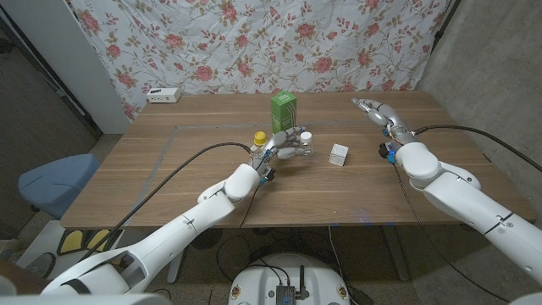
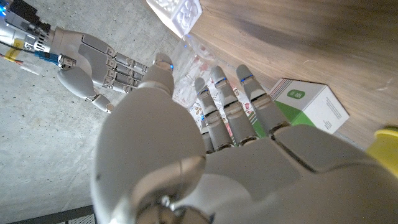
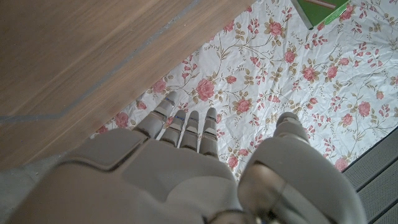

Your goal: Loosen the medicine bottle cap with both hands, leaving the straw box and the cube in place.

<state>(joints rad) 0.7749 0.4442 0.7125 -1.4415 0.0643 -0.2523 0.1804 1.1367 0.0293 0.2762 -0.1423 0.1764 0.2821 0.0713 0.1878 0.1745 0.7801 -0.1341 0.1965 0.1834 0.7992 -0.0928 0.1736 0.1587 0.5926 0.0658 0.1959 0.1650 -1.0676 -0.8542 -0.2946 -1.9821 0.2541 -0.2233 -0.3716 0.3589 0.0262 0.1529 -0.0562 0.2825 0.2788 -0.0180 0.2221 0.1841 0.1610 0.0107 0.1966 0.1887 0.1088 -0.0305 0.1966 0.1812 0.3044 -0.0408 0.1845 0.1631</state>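
My left hand (image 1: 284,147) reaches to the table's middle and grips the small clear medicine bottle (image 1: 301,146), whose white cap (image 1: 306,135) pokes out past the fingers. In the left wrist view the bottle (image 2: 188,87) sits between the thumb and the fingers (image 2: 225,106) of that hand (image 2: 186,149). The green straw box (image 1: 284,110) stands upright just behind it. The white cube (image 1: 339,154) lies to the bottle's right. My right hand (image 1: 378,113) hovers open at the far right, apart from all of them; its fingers (image 3: 186,127) are spread.
A yellow-topped object (image 1: 260,136) stands beside my left wrist. A white box (image 1: 163,95) sits at the table's back left corner. A floral cloth (image 1: 254,42) hangs behind the table (image 1: 169,169). A blue chair (image 1: 51,182) stands off the left edge.
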